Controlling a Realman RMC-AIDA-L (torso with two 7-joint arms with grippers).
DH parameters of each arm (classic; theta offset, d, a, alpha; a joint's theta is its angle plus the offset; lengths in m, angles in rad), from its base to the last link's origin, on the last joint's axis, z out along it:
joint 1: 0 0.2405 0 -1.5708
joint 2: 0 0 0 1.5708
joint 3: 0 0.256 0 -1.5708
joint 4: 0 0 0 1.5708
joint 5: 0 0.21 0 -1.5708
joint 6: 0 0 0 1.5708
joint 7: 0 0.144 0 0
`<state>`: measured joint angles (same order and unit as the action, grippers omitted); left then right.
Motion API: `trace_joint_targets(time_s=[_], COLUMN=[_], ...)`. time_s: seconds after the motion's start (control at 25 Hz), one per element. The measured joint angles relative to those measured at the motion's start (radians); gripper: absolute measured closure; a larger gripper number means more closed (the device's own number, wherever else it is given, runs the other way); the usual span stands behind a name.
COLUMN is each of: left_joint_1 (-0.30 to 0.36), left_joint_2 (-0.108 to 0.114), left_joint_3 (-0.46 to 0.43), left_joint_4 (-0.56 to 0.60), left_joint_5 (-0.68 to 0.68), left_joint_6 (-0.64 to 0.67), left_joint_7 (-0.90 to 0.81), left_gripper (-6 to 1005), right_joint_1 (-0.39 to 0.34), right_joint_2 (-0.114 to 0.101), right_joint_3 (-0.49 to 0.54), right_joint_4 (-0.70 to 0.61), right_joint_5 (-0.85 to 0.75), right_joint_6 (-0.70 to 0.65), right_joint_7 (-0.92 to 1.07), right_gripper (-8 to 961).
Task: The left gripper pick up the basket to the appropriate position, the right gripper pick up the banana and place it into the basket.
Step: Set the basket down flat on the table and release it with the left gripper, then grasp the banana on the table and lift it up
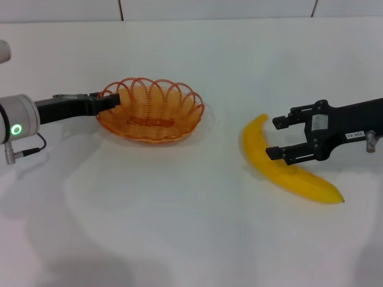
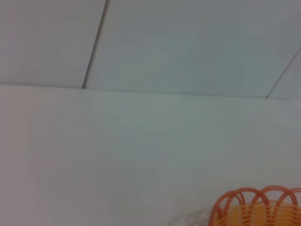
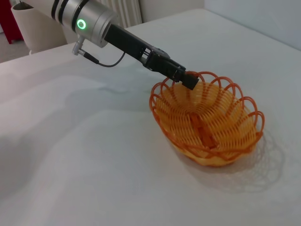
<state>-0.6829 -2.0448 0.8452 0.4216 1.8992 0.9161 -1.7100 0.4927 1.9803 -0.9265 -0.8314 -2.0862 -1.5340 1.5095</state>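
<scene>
The orange wire basket (image 1: 152, 112) is left of the table's centre. It also shows in the right wrist view (image 3: 209, 120) and partly in the left wrist view (image 2: 258, 209). My left gripper (image 1: 109, 101) reaches in from the left and is partly open at the basket's left rim, as the right wrist view (image 3: 187, 80) shows. The yellow banana (image 1: 287, 168) lies on the table at the right. My right gripper (image 1: 276, 138) is open, with its fingers spread just over the banana's upper half, one fingertip (image 1: 272, 153) overlapping it. The basket is empty.
The white table (image 1: 179, 227) runs to a tiled wall (image 1: 215, 7) at the back. A cable (image 1: 30, 148) hangs from my left wrist. Nothing else lies between the basket and the banana.
</scene>
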Motion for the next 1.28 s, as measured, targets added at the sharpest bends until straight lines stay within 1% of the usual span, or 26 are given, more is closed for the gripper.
trace_joint_targets(time_s=[0.04, 0.4, 0.64, 0.8, 0.96, 1.08, 1.12, 1.28], left_joint_1=[0.000, -0.002, 0.014, 0.036, 0.108, 0.190, 0.207, 0.317], left_joint_2=[0.000, 0.000, -0.001, -0.004, -0.005, -0.002, -0.001, -0.001], left_joint_3=[0.000, 0.005, 0.076, 0.116, 0.245, 0.367, 0.388, 0.470], left_joint_4=[0.001, 0.026, 0.092, 0.127, 0.204, 0.296, 0.316, 0.434], left_joint_5=[0.000, -0.001, -0.007, -0.064, -0.200, -0.308, -0.327, -0.375], left_joint_6=[-0.001, 0.009, 0.003, 0.009, 0.010, 0.010, 0.010, 0.010], left_joint_7=[0.005, 0.102, 0.126, 0.164, 0.220, 0.241, 0.243, 0.265], left_gripper=[462, 462, 462, 462, 462, 461, 461, 461], right_joint_1=[0.001, 0.005, 0.007, 0.008, 0.009, 0.009, 0.008, 0.005], right_joint_2=[0.000, 0.003, 0.003, 0.003, 0.003, 0.003, 0.003, 0.007], right_joint_3=[0.000, 0.004, 0.006, 0.004, 0.003, 0.006, 0.006, 0.007], right_joint_4=[0.000, 0.001, 0.003, 0.005, 0.006, 0.007, 0.007, 0.008], right_joint_5=[0.000, 0.001, 0.000, 0.000, 0.000, 0.000, 0.000, 0.000], right_joint_6=[0.000, 0.000, 0.001, 0.005, 0.009, 0.010, 0.011, 0.016], right_joint_7=[0.000, 0.000, 0.006, 0.009, 0.010, 0.010, 0.010, 0.003], right_gripper=[198, 198, 198, 198, 198, 198, 198, 198])
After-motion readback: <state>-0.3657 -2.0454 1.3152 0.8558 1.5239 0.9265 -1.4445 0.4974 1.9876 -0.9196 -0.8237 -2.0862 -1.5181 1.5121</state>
